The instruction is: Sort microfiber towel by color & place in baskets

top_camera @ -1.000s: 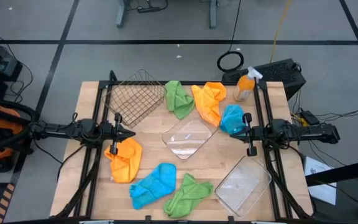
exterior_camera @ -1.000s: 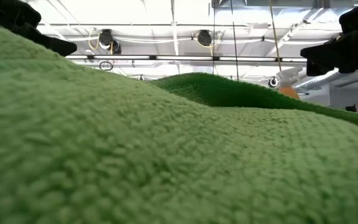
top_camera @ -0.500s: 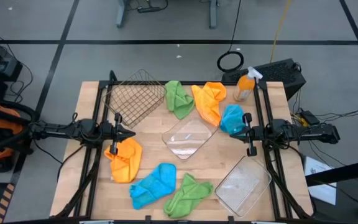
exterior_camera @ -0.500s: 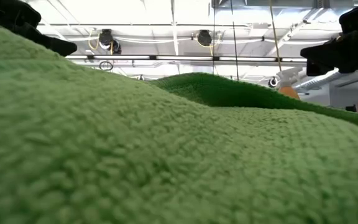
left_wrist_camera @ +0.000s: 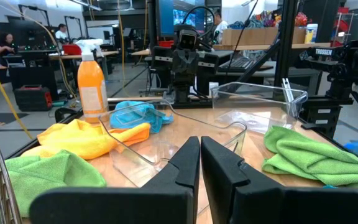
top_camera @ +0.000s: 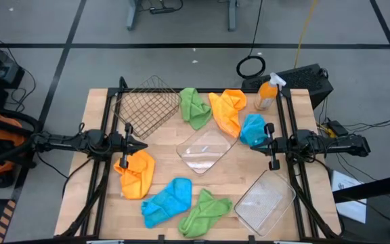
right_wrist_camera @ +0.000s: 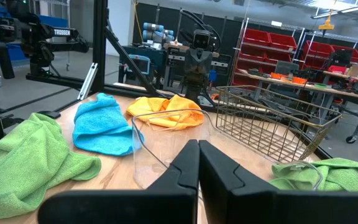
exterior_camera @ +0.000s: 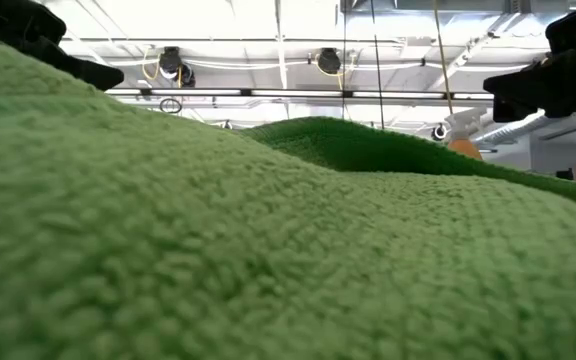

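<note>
6 towels (top_camera: 135, 173) lie apart from both arms' closed, empty fingers (left_wrist_camera: 199, 163).

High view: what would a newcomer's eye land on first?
Six bright cloths scattered over the wooden table: the orange towel, blue towel and green towel toward the near edge, and one of each colour at the far side. Among them, the wire basket sits empty.

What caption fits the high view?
Six towels lie unsorted around an empty wire basket and two clear trays; both grippers shut, idle.
</note>
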